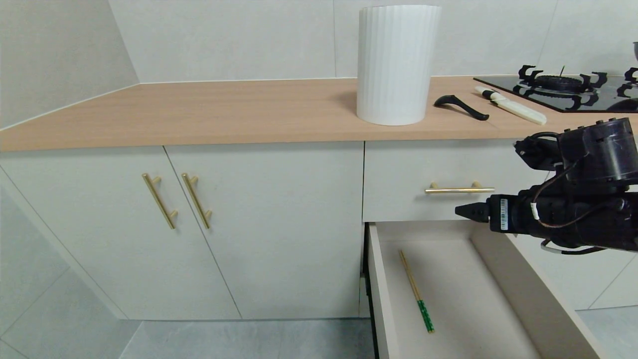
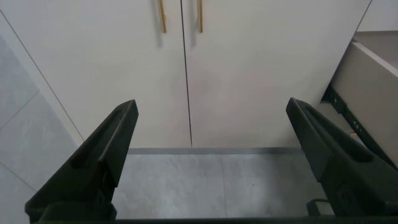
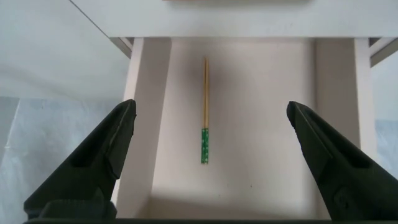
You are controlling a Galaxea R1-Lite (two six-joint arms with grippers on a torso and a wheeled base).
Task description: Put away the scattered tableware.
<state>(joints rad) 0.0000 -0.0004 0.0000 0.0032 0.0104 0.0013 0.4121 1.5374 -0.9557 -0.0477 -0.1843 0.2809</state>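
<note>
We're seeing the chopsticks (image 1: 416,291) lying flat on the bottom of the open drawer (image 1: 380,279), nearer its left wall, green ends toward the pulled-out end. They're sitting close together, but we can tell the sticks apart. The drawer's near end is getting cut off by the frame edge, and the arm is covering part of its right rim.

The right hand (image 3: 210,109) is hanging over the drawer, released, fingers spread wide with nothing between them. The left hand (image 2: 211,109) is low, facing the cabinet doors (image 2: 186,68) and the floor (image 2: 205,180), also released and gripping nothing.

On the counter (image 1: 224,109), a black utensil (image 1: 461,107) and a white knife (image 1: 511,104) are lying near each other, not touching, between the white ribbed canister (image 1: 396,65) and the hob (image 1: 563,87). We can't make out the utensil's working end. The canister's top and the hob's right side are running out of frame.
</note>
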